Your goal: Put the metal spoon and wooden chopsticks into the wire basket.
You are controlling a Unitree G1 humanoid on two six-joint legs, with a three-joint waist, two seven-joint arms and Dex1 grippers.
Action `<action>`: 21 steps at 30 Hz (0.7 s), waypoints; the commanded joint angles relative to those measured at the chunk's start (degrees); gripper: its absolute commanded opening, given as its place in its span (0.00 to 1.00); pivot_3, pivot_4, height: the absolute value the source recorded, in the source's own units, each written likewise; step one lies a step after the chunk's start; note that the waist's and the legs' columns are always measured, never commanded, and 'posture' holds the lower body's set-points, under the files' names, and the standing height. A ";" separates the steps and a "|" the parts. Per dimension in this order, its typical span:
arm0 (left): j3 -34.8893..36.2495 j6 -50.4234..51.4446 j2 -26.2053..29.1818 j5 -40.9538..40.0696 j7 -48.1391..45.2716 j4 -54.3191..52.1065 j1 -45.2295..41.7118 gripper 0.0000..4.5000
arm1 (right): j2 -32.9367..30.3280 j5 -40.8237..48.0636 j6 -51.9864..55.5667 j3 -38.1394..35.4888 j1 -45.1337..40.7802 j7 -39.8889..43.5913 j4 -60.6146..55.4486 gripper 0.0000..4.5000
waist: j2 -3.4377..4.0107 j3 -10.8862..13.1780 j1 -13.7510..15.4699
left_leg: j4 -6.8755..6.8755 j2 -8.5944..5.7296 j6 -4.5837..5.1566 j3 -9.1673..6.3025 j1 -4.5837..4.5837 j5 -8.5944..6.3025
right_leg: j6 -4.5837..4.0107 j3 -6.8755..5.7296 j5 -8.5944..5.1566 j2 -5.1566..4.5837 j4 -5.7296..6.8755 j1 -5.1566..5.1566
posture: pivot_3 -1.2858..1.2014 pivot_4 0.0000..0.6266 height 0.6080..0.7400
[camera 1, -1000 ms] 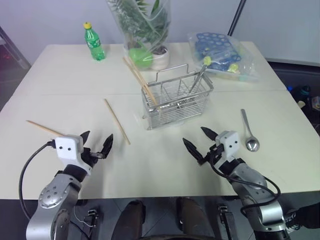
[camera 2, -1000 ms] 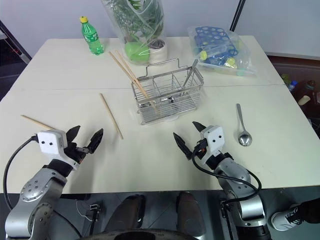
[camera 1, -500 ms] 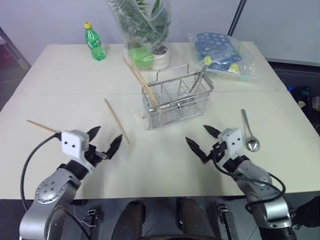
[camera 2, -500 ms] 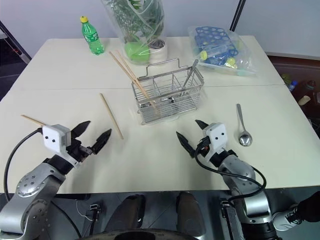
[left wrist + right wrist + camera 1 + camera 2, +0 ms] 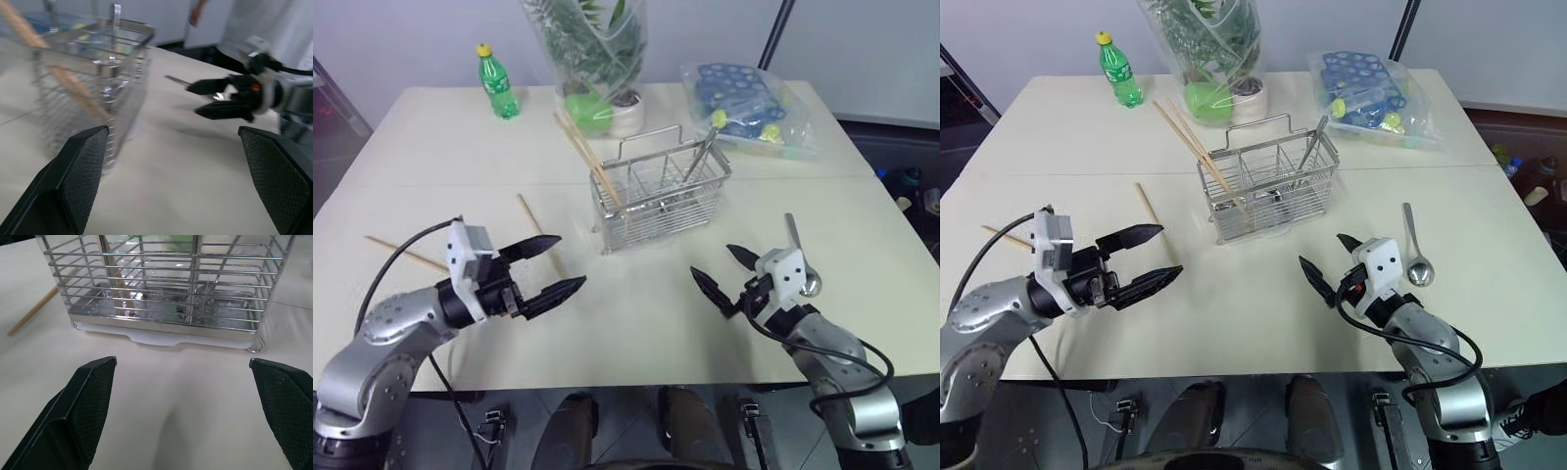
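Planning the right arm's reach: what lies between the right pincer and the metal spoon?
Nothing: in the right eye view, only bare table separates the open right pincer from the metal spoon beside it.

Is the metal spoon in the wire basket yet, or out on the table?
Out: the metal spoon lies flat on the table, right of the wire basket.

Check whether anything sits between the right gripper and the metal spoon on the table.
Nothing visible does. The shiny silver metal spoon lies on bare cream table just beyond the open right gripper, on its outer side.
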 commanded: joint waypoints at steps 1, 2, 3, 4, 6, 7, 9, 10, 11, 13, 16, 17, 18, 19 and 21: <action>-1.28 -0.43 1.34 -0.04 -4.01 1.39 -2.14 0.99 | -0.29 0.19 0.87 -0.31 0.08 -0.53 -2.97 1.00 | 0.00 0.00 -0.08 | 0.00 0.00 0.00 0.00 0.00 0.00 | 0.00 0.00 0.00 0.00 0.00 0.00 | 0.52 0.24 1.00; -1.62 -0.40 1.48 0.22 -4.43 1.83 -2.84 0.99 | -0.29 0.24 1.33 -0.53 -0.02 -0.78 -2.95 1.00 | 0.00 0.00 -0.07 | 0.00 0.00 0.00 0.00 0.00 0.00 | 0.00 0.00 0.00 0.00 0.00 0.00 | 0.52 0.24 1.00; -1.86 -0.33 1.53 0.46 -4.56 2.10 -3.42 0.99 | -0.38 0.19 1.90 -0.94 -0.19 -1.20 -2.91 1.00 | 0.00 0.00 -0.01 | 0.00 0.00 0.00 0.00 0.00 0.00 | 0.00 0.00 0.00 0.00 0.00 0.00 | 0.52 0.24 1.00; -2.08 -0.31 1.51 0.68 -4.61 2.32 -3.87 0.99 | -0.47 0.25 2.43 -1.39 -0.41 -1.54 -2.78 1.00 | 0.00 0.00 -0.01 | 0.00 0.00 0.00 0.00 0.00 0.00 | 0.00 0.00 0.00 0.00 0.00 0.00 | 0.52 0.24 1.00; -2.23 -0.28 1.32 1.04 -4.42 2.54 -4.39 0.99 | -0.86 0.63 3.71 -2.46 -0.92 -2.04 -2.51 1.00 | 0.00 0.00 -0.01 | 0.01 0.00 0.00 0.00 -0.01 0.00 | 0.00 0.00 0.00 0.00 0.00 0.00 | 0.52 0.24 1.00; -2.31 -0.21 1.22 1.19 -4.33 2.60 -4.61 0.99 | -1.18 0.86 4.34 -3.10 -1.33 -2.14 -2.30 1.00 | 0.00 0.00 -0.01 | 0.00 0.00 0.00 0.00 0.00 0.00 | 0.00 0.00 0.00 0.00 0.00 0.00 | 0.52 0.24 1.00; -2.38 -0.12 1.23 1.69 -4.07 2.35 -4.51 0.99 | -2.51 1.49 6.55 -4.97 -2.47 -2.28 -1.76 1.00 | 0.01 0.01 -0.01 | 0.00 0.00 0.00 0.00 -0.01 0.00 | 0.01 0.00 0.00 0.00 0.00 -0.01 | 0.52 0.24 1.00; -2.49 -0.15 1.22 2.03 -3.96 2.14 -4.35 0.99 | -3.50 1.69 7.56 -6.07 -3.25 -2.21 -1.17 1.00 | 0.01 0.01 0.02 | 0.00 0.00 0.00 0.00 -0.01 0.00 | 0.01 0.01 0.01 0.00 0.00 0.00 | 0.52 0.24 1.00; -2.55 -0.22 1.20 2.27 -3.91 1.97 -4.14 0.99 | -4.35 2.08 8.50 -7.09 -3.95 -2.10 -0.64 1.00 | 0.01 0.01 0.03 | 0.01 0.00 0.00 0.00 -0.01 0.00 | 0.01 0.01 0.00 0.00 0.00 0.00 | 0.52 0.24 1.00; -2.72 -0.45 1.17 2.84 -3.90 1.88 -3.91 0.99 | -6.82 2.51 10.60 -9.00 -5.67 -1.45 1.08 1.00 | 0.01 0.01 0.03 | 0.01 0.00 0.00 0.00 -0.01 0.00 | 0.01 0.01 0.00 0.00 0.00 0.00 | 0.52 0.24 1.00; -2.94 -0.90 1.00 3.66 -3.99 1.95 -3.77 0.99 | -10.53 2.54 13.73 -11.24 -8.54 -0.79 4.69 1.00 | 0.01 0.01 0.07 | 0.01 0.00 0.00 0.00 -0.01 0.00 | 0.01 0.01 0.00 0.00 -0.01 0.00 | 0.52 0.24 1.00; -2.98 -0.96 0.96 3.80 -3.96 1.95 -3.77 0.99 | -11.83 2.38 14.87 -11.77 -9.42 -0.56 6.09 1.00 | 0.01 0.01 0.05 | 0.01 0.00 0.00 0.00 -0.01 0.00 | 0.01 0.01 0.01 0.00 -0.01 0.00 | 0.52 0.24 1.00; -3.02 -0.97 0.90 3.89 -3.89 1.99 -3.85 0.99 | -13.42 2.19 16.70 -12.17 -10.34 -0.31 7.83 1.00 | 0.01 0.01 0.04 | 0.01 0.00 0.00 0.01 -0.01 0.00 | 0.01 0.01 0.01 0.00 -0.01 0.00 | 0.52 0.24 1.00; -3.06 -0.97 0.88 3.99 -3.89 2.06 -3.97 0.99 | -14.89 1.99 18.04 -12.39 -11.18 0.08 9.52 1.00 | 0.01 0.01 0.08 | 0.02 0.00 0.01 0.02 -0.02 0.00 | 0.01 0.01 0.01 -0.01 -0.01 0.00 | 0.52 0.24 1.00; -2.96 -1.29 1.38 4.31 -4.92 2.77 -4.58 0.99 | -18.01 1.33 20.05 -12.62 -13.52 1.11 14.70 1.00 | 0.02 0.01 0.07 | 0.02 0.00 0.01 0.02 -0.02 0.00 | 0.01 0.01 0.01 -0.01 -0.01 0.00 | 0.52 0.24 1.00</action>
